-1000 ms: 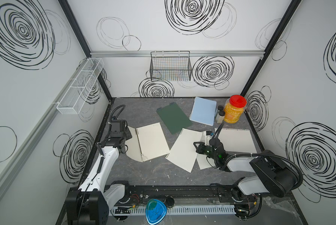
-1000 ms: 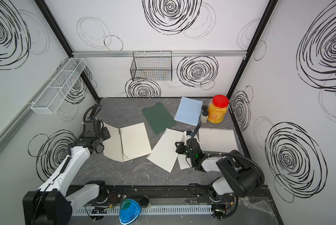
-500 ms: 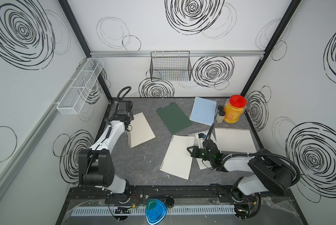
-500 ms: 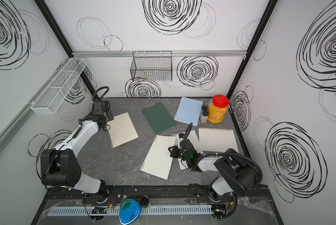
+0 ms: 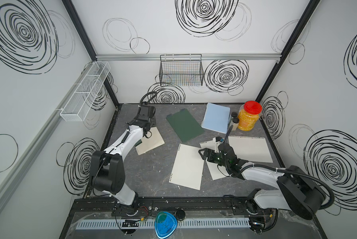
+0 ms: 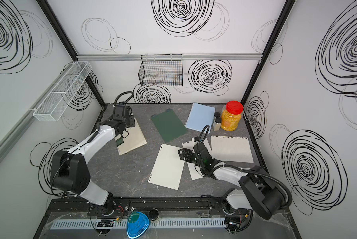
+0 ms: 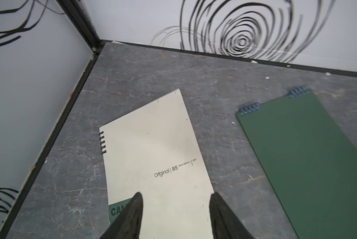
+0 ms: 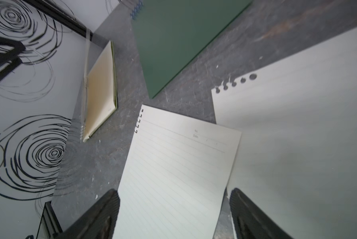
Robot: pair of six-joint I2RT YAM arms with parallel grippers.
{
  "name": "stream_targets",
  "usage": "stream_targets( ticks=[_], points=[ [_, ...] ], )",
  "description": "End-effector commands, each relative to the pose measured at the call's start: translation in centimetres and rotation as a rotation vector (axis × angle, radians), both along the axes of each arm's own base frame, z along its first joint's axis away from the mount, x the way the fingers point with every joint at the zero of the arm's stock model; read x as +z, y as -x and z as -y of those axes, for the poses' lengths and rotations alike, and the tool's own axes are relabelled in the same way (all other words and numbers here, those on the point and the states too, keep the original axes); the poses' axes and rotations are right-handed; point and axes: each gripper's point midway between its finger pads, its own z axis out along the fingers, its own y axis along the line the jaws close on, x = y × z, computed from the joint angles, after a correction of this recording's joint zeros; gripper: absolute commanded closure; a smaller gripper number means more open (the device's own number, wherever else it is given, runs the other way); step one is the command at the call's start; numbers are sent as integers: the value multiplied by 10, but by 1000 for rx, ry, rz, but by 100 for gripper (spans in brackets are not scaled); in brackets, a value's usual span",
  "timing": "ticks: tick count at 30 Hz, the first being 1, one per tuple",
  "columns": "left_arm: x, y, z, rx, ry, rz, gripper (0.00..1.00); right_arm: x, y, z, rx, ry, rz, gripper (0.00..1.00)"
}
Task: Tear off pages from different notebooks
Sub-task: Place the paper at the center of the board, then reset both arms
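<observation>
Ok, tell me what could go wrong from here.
1. The right pincer hangs open over the middle page, where it overlaps another page; a sideways move could drag or crease both.
2. The left pincer is open above the closed cream notebook; closing there may catch the cover, not one sheet.
3. The right arm's cable loops near the small bottles; it might topple them.

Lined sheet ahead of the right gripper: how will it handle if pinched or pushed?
Likely floppy: the lined sheet is one thin page lying flat on the table, so it should droop from an edge pinch. Probably light, sliding easily. Its torn hole edge may rip.
</observation>
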Motion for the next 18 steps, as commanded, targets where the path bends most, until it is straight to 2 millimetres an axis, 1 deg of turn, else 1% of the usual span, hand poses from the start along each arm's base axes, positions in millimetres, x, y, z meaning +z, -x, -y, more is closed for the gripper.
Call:
stream_targets(
  ticks=[1,2,3,5,7,10,12,14,15,16,17,18],
  points=[
    [44,17,25,-100,124,146,28,16,-8,46,-171,112,24,2],
    [51,26,25,-104,130,174,25,26,-9,58,-214,117,46,0],
    [56,35,23,-99,133,200,23,34,-9,69,-258,121,70,0],
    [59,49,16,-84,130,231,21,49,-9,86,-324,121,127,0],
    [56,61,6,-65,132,240,21,62,-8,95,-342,117,190,0],
    [51,75,-5,-50,153,257,21,83,-7,109,-386,116,220,0],
    [48,85,-10,-39,158,287,20,105,-10,122,-438,143,264,0],
    [47,93,-18,-13,146,325,17,128,-18,138,-515,196,315,0],
    [46,97,-25,22,136,349,14,139,-24,150,-578,232,336,0],
    [45,99,-30,46,132,371,10,147,-30,158,-616,261,362,0],
    [42,102,-37,84,131,401,6,153,-38,162,-623,308,390,0],
    [39,104,-41,112,126,439,0,154,-46,168,-638,356,412,0]
  ],
)
